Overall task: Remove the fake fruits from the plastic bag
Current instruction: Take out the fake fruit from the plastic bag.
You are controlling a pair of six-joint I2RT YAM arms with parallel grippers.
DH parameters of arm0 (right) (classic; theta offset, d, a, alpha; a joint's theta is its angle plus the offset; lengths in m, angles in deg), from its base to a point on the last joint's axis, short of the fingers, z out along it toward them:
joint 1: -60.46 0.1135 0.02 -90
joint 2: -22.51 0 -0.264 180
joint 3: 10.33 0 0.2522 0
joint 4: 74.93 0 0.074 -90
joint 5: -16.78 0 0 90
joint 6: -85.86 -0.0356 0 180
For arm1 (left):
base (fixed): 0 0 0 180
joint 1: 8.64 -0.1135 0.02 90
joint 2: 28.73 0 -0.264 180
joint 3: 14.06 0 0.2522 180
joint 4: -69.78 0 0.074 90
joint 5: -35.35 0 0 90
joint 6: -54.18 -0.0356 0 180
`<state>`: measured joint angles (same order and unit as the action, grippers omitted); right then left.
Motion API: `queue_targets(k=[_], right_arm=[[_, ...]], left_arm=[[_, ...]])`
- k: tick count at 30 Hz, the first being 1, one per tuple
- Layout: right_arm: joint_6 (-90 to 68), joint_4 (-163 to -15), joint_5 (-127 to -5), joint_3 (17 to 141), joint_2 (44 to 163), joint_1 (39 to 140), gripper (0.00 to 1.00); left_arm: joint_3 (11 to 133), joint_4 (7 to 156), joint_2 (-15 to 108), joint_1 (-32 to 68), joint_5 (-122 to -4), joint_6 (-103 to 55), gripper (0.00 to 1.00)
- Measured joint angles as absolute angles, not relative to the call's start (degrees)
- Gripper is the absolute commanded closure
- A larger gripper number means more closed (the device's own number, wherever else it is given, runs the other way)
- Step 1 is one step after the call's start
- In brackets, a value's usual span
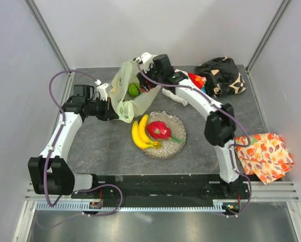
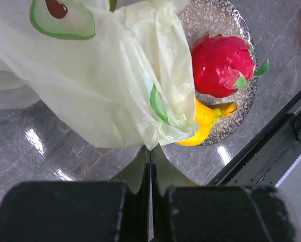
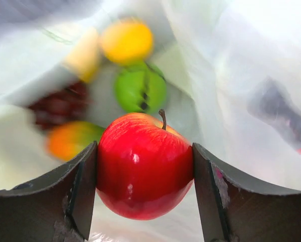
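1. Two fruits are out: bananas (image 1: 140, 133) and dragon fruit (image 1: 159, 130) lie on the dish (image 1: 178, 143) on the desk (image 1: 105, 146)
2. Left tool (image 2: 150, 156): fingers together, pinching a fold of the plastic bag (image 1: 124, 93) and holding it up just beside the dish
3. Right tool (image 3: 144, 169): inside the bag mouth, clamped on the red apple (image 3: 143, 174) from both sides
4. Step in hand: getting the apple out
5. In the bag behind it: small watermelon, orange (image 3: 126, 40), mango (image 3: 70, 138), grapes (image 3: 57, 103), all blurred
6. Next: lift the apple out through the mouth without snagging the film, carry it to the dish, release clear of the dragon fruit
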<state>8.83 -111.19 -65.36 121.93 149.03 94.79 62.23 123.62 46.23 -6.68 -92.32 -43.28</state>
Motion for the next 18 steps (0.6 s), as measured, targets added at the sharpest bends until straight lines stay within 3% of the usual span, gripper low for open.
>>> queue_targets(k=[8, 18], right_arm=[[3.0, -109.1, -50.5, 110.7, 128.4, 94.2, 0.7], [-6.4, -104.4, -42.4, 101.3, 127.8, 92.0, 0.72]], left_arm=[[63.3, 121.0, 46.6, -6.7, -92.5, -42.5, 0.98], [64.5, 119.0, 47.2, -6.7, -92.8, -40.1, 0.98]])
